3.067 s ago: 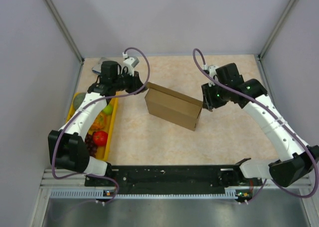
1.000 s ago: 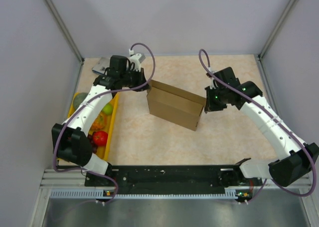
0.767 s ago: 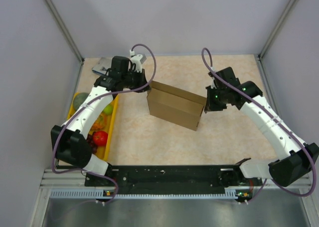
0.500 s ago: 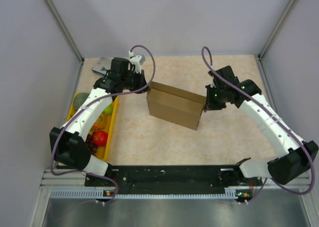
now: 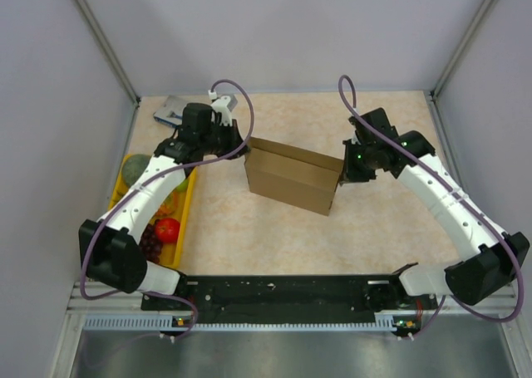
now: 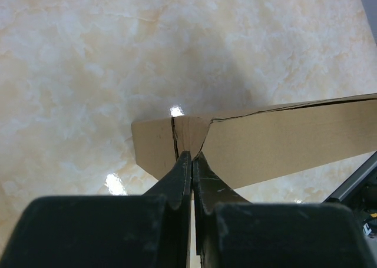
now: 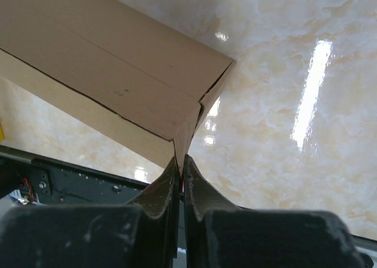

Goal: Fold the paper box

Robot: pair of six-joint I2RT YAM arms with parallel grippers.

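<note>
At table (image 5: 382,220) centre | paper box (image 5: 291,177) stands folded | left gripper (image 6: 192,155), right gripper (image 7: 181,157) clenched, tips touching opposite end corners

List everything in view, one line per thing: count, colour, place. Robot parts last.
paper box: one, brown, a rectangular carton in the middle of the table.
tray: one, yellow, left edge of the table, holding fruit.
red fruit: one, red, near part of the tray.
grapes: one bunch, dark, in the tray beside the red fruit.
packet: one, blue-grey, far left corner of the table.
table: one, beige marbled, under everything.
left claw: one, black, shut, tips at the box's left end.
right claw: one, black, shut, tips at the box's right end corner.
</note>
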